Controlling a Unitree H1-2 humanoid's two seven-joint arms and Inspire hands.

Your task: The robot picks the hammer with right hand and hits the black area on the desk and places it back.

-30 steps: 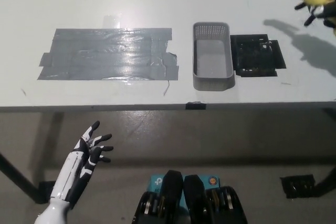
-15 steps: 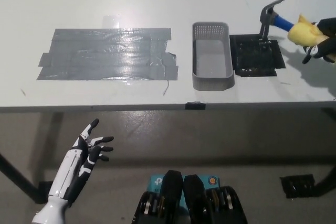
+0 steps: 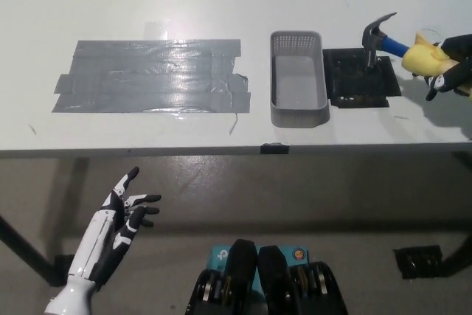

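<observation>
Black right hand (image 3: 451, 64) that I steer grips the hammer (image 3: 398, 43), its head over the black area (image 3: 361, 79); white left hand (image 3: 122, 215) rests low, fingers spread.

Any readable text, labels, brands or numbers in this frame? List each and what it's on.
None readable.
Hammer, held in the right hand over the black area: no visible lettering.
Gray mesh basket: no label visible.
Gray tape patch: plain, only glare.
Left hand, resting open below the desk edge: no marking.
</observation>
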